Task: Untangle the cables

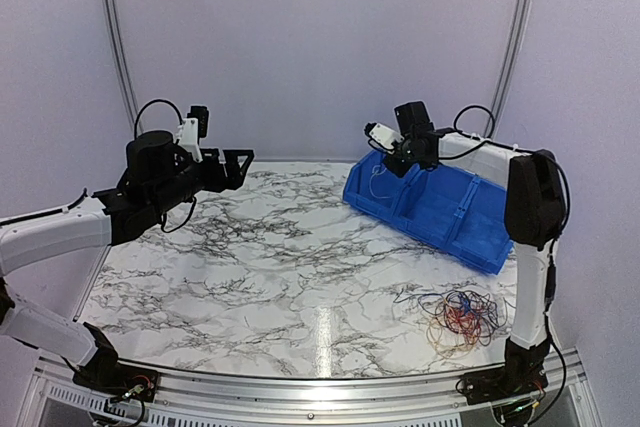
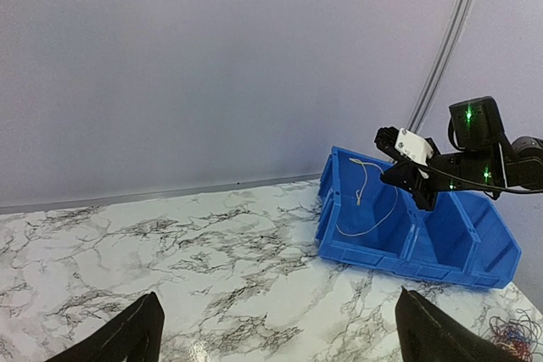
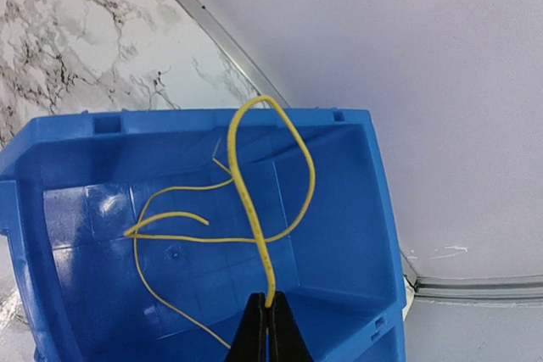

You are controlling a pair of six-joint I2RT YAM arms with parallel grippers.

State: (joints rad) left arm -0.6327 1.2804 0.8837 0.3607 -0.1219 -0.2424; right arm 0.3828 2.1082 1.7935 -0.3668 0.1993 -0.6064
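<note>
A tangle of thin red, dark blue and tan cables (image 1: 462, 315) lies on the marble table at the front right, and its edge shows in the left wrist view (image 2: 514, 333). My right gripper (image 3: 270, 304) is shut on one yellow cable (image 3: 246, 192), held above the left compartment of the blue bin (image 3: 212, 120). The cable loops upward and its free ends trail across the bin floor. In the top view that gripper (image 1: 392, 155) hangs over the bin's left end (image 1: 430, 217). My left gripper (image 1: 236, 161) hovers open above the table's back left, with nothing between its fingers (image 2: 136, 335).
The blue bin (image 2: 424, 253) has several compartments and sits tilted at the back right against the wall. The right arm's upright link (image 1: 530, 247) stands beside the cable tangle. White walls close off the back and sides.
</note>
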